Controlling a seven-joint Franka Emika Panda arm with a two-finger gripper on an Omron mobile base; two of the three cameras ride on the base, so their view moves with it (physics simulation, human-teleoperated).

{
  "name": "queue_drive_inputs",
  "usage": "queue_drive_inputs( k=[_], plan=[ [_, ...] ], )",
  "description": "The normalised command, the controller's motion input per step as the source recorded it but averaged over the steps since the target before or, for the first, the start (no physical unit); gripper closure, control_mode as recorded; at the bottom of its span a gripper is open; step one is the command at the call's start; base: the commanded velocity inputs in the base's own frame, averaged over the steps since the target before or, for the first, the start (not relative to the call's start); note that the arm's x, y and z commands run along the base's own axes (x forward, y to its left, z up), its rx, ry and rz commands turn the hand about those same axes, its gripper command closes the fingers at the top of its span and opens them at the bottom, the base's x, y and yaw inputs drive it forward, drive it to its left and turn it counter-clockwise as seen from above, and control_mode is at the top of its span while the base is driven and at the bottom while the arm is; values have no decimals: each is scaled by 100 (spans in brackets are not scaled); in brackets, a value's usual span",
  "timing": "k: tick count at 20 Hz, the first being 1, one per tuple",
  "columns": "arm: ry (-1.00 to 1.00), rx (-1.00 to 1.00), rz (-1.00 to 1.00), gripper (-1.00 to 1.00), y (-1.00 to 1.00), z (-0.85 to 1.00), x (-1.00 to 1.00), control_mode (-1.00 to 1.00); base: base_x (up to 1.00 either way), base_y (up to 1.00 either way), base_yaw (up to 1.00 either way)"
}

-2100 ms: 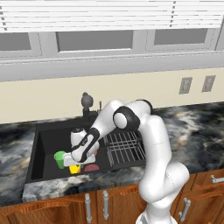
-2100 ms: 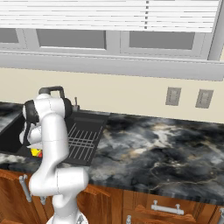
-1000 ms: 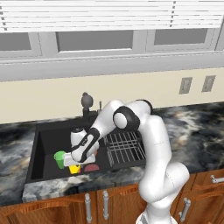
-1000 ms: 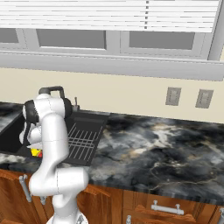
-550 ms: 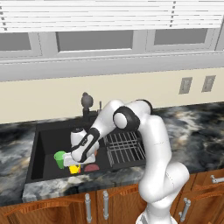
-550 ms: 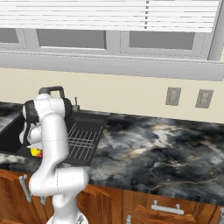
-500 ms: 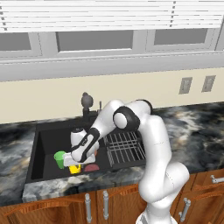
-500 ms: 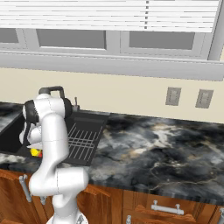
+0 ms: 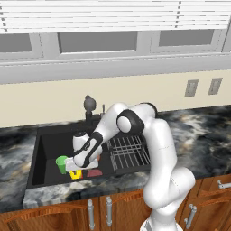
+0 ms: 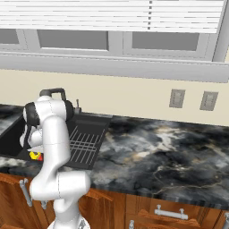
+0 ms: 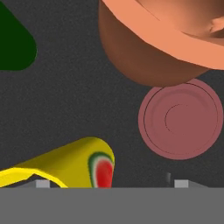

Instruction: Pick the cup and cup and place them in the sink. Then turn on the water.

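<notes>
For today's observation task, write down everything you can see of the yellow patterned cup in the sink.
The yellow cup is small, tapered and handleless, smooth and glossy, bright yellow with a round red patch ringed in green on its side. It lies tipped over on the matte black floor of the sink, near the front wall, beside the green cup. The gripper hangs just above it with its jaws apart; whether they touch it cannot be told.

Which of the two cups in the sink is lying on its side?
The yellow cup with the red pattern, lying tipped over on the sink floor by the tool; the green cup beside it looks upright.
</notes>
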Motion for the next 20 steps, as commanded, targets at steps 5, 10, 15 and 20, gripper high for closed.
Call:
queue_drive_inputs(
  k=[5,10,15,20],
  plan=[
    [0,0,0,-100,0,0,0,-100,0,0,0],
    [0,0,0,-100,0,6,0,-100,0,0,0],
    [0,0,0,-100,0,24,0,-100,0,0,0],
    [0,0,0,-100,0,26,0,-100,0,0,0]
  ],
)
